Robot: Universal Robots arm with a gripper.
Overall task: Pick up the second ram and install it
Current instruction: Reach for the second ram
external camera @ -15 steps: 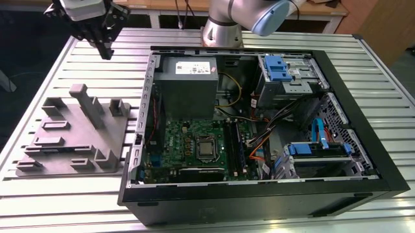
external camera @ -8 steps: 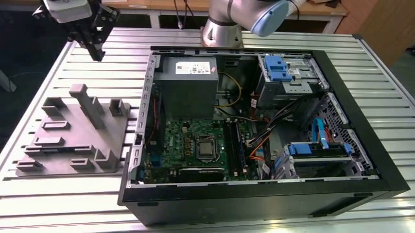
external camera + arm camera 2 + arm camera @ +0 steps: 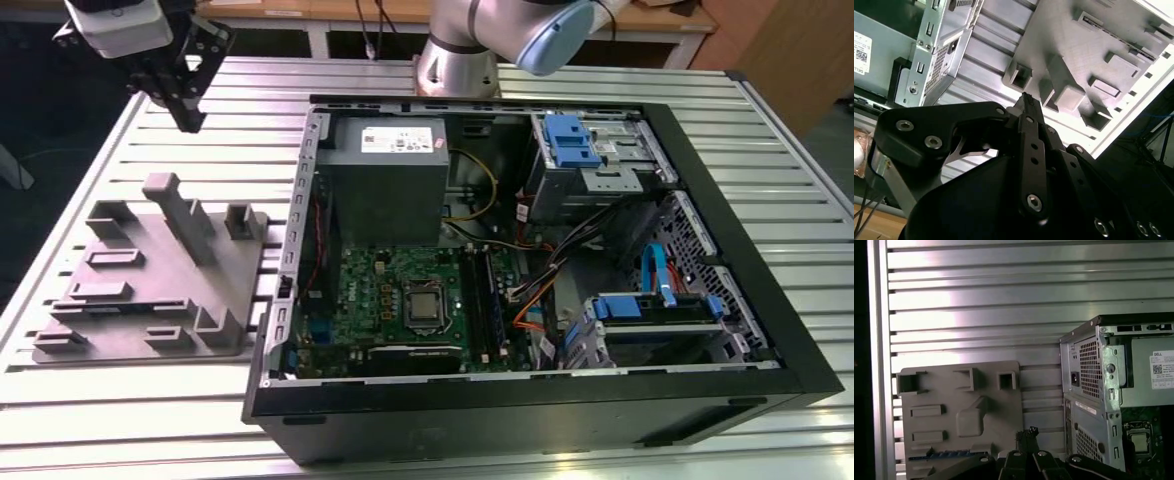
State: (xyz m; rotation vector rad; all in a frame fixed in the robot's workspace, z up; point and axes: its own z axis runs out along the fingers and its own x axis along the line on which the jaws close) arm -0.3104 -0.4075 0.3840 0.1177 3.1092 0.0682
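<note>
Watching this, the tool (image 3: pixel 190 120) hangs above the bench (image 3: pixel 134 405) with its fingers pinched together on nothing, well apart from the grey tray (image 3: pixel 127 315) where the second ram (image 3: pixel 944 455) seems to sit in a long edge slot, so I'd spread wide, line up lengthwise and grip its edges, not the chips.

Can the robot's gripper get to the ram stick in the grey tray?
Probably yes. The gripper hangs just past the grey tray, and the ram stick sits along the tray edge farthest from it, with nothing covering it.
</note>
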